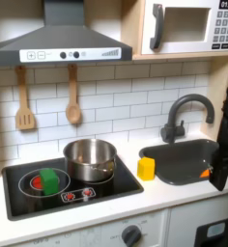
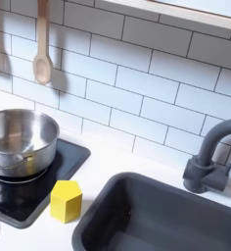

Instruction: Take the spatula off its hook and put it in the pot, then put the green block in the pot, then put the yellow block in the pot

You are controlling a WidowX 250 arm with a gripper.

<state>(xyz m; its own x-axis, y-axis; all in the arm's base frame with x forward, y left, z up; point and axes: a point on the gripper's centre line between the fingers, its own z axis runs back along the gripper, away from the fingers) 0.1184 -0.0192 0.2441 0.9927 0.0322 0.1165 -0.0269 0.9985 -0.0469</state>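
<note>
the small bright green chunky block [image 1: 50, 179] sits on the red ring of the front-left burner of the black stovetop [image 1: 106, 194], near the front left corner of the white desk [image 1: 169, 196] in the first exterior view. behind and to the first exterior view's right of it, the round shiny steel pot [image 1: 90, 159] stands upright on the back burner, apart from the block; the second exterior view shows the pot [image 2: 20, 142] on the stovetop [image 2: 29, 196] with nothing visible inside it. the small bright yellow block [image 1: 146, 169] rests on the desk in the narrow strip between the stovetop and the dark grey sink basin [image 1: 179, 159], just beside both; in the second exterior view the yellow block [image 2: 66, 200] lies on the desk [image 2: 113, 157] at the corner of the stovetop, close to the sink's [image 2: 157, 216] rim. a small orange piece [image 1: 205, 174] lies inside the sink near its right wall. at the first exterior view's right edge the black arm with its tool [image 1: 222, 166] hangs over the sink's right side; whether the tool is spread or closed cannot be told, and nothing is seen in its hold. a dark curved faucet [image 1: 184, 116] rises behind the sink. farthest back, on the white tiled wall, the light wooden slotted spatula [image 1: 24, 102] hangs from its hook at the left, with a wooden round-headed spoon [image 1: 73, 96] hanging beside it.
</note>
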